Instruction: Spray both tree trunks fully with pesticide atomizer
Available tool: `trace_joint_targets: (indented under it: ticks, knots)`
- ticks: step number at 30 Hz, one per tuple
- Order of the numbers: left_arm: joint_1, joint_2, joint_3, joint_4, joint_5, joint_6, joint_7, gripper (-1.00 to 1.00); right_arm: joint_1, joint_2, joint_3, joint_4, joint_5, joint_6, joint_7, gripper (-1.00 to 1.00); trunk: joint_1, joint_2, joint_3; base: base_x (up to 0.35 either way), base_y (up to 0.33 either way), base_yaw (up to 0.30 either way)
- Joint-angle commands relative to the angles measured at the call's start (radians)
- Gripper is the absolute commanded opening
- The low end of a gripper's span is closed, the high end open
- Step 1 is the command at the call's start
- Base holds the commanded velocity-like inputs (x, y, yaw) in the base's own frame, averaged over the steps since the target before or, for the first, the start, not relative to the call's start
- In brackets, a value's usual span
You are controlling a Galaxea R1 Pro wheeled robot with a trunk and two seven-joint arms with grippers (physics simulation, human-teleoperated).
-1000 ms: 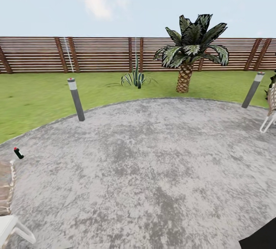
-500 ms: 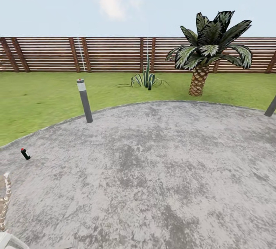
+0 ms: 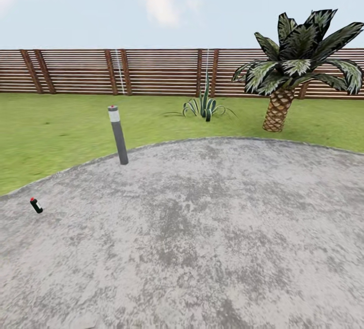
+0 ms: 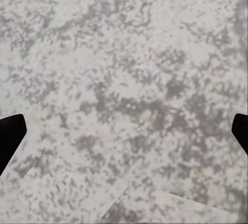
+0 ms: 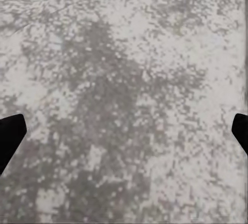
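I stand on a wide round patch of mottled grey paving [image 3: 212, 238], looking out over the lawn [image 3: 45, 131] to the slat fence [image 3: 151, 72]. The atomizer [image 3: 36, 205] is the small dark can with a red cap lying tilted on the paving, far to my left and near the grass edge; I judge it lies there because nothing has lifted it yet, so fetching it is the first step. Neither tall tree is ahead of me, just a short scaly palm [image 3: 288, 81], a spiky plant [image 3: 205, 107] by the fence and a grey bollard [image 3: 118, 134] at the paving's rim. Both my arms hang with the wrists facing down at bare paving. My left pincer [image 4: 124, 133] and right pincer [image 5: 124, 133] are spread wide, fingertips at the picture edges, holding nothing, ready for a grasp. Next, I reckon, I must roll left toward the can.
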Motion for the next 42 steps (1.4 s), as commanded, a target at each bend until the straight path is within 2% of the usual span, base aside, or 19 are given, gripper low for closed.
trace_joint_targets:
  ticks: [1,15,42]
  knots:
    - [0.0,0.0,-0.002,0.0,0.011,-0.003,0.001,1.0,-0.001,0.0,0.0,0.001,0.0,-0.003,0.0,1.0,0.0,0.0,-0.001,0.302,-0.133,0.002]
    - [0.0,0.0,0.0,0.0,0.012,-0.003,0.001,1.0,-0.001,0.0,0.0,-0.001,0.0,-0.003,0.0,1.0,0.0,0.0,-0.001,0.314,-0.115,0.029]
    - [0.0,0.0,-0.002,0.001,0.011,-0.003,0.0,1.0,-0.001,0.006,0.001,-0.001,0.0,-0.003,-0.003,1.0,0.0,0.0,-0.003,0.337,-0.075,0.272]
